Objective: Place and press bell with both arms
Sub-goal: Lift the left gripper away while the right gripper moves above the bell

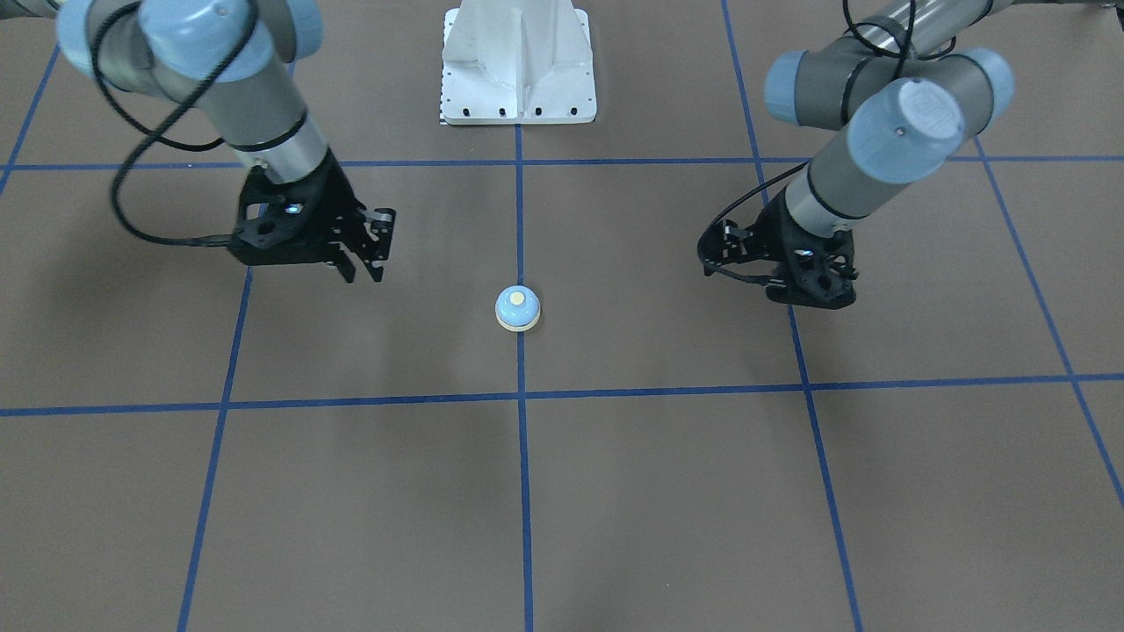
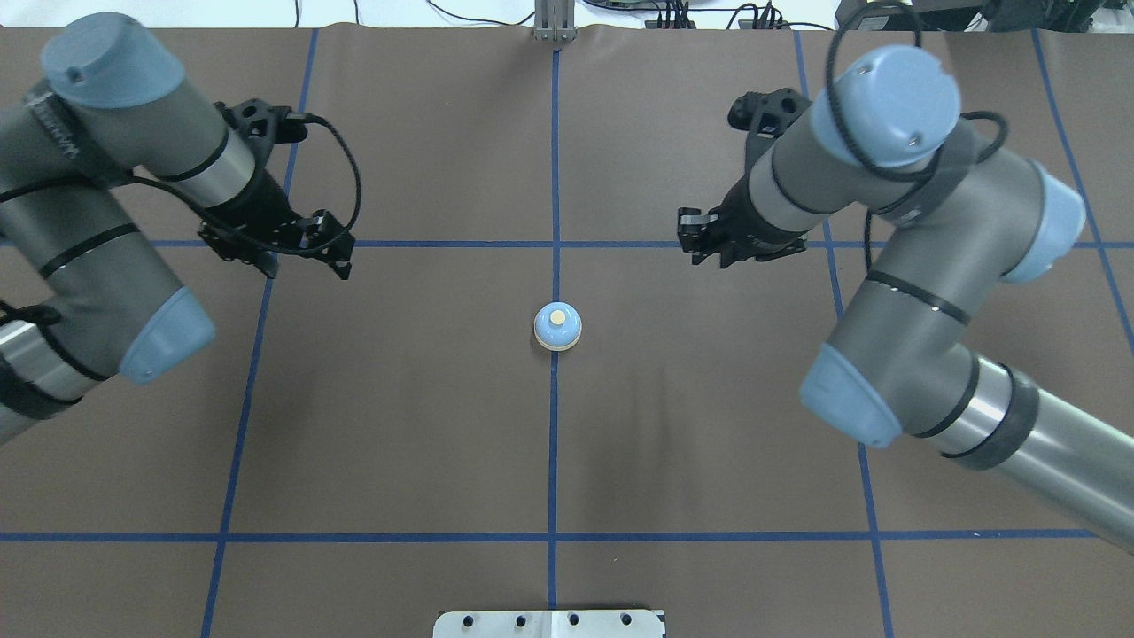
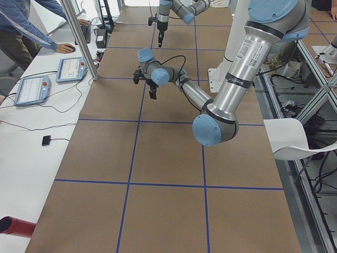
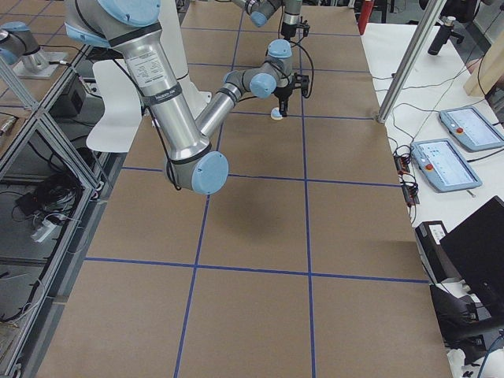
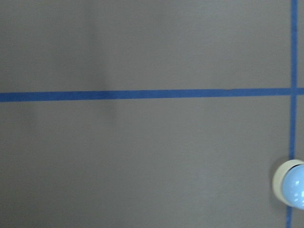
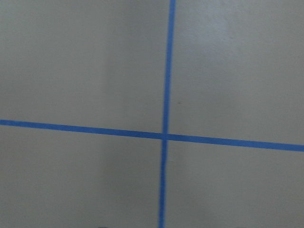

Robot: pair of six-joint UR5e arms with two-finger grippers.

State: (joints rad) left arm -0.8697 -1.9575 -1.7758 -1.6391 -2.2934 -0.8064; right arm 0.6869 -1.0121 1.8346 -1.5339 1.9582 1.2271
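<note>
My table (image 2: 399, 425) is covered in brown paper, marked into squares by blue tape lines (image 2: 709, 537). The bell (image 2: 557, 326) stands upright on it, on the centre tape line, between two cross lines. My white pedestal (image 1: 518, 66) stands on the same surface, on that centre line too.

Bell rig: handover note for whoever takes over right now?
Left end effector: empty, hovering off to one side of the bell; wide open.
Right end effector: also empty, hovering on the other side; partly open.
Bell: upright on the blue centre line, between the two end effectors, nothing touching it.
Done: bell looks placed.
Left: press its cream button; whether it has been pressed can't be told.
</note>
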